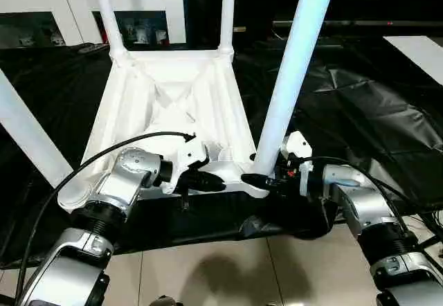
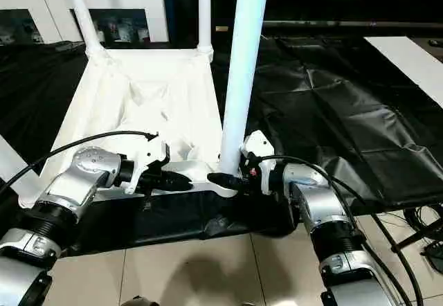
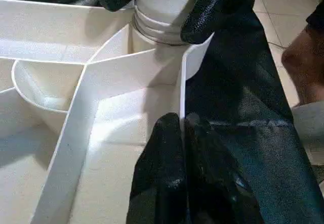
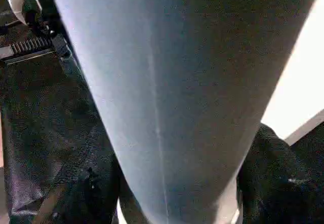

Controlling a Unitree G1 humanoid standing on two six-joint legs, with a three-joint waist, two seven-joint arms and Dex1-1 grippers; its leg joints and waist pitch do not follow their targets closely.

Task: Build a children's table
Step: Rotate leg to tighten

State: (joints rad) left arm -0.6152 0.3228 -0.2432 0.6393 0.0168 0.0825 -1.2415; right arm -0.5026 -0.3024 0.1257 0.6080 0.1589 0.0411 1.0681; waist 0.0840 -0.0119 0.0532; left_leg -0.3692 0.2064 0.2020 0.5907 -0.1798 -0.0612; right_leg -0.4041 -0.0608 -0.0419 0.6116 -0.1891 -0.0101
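Nearest the robot, at six o'clock, the left tool (image 1: 205, 179) pinches the near rim of the upturned tabletop (image 1: 173, 105), its fingers pressed together on a thin rib. At four o'clock, the right tool (image 1: 266, 179) clamps the base of the near right leg (image 1: 294, 64), standing in its corner socket. Farther off, at twelve o'clock, two far legs (image 1: 227, 15) stand seated. At nine o'clock the fourth leg (image 1: 28, 133) leans outward, judged not fully seated. Black sheeting (image 1: 360, 105) covers the work table.

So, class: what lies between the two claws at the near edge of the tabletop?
The tabletop's near rim, a short white stretch, in the left eye view.
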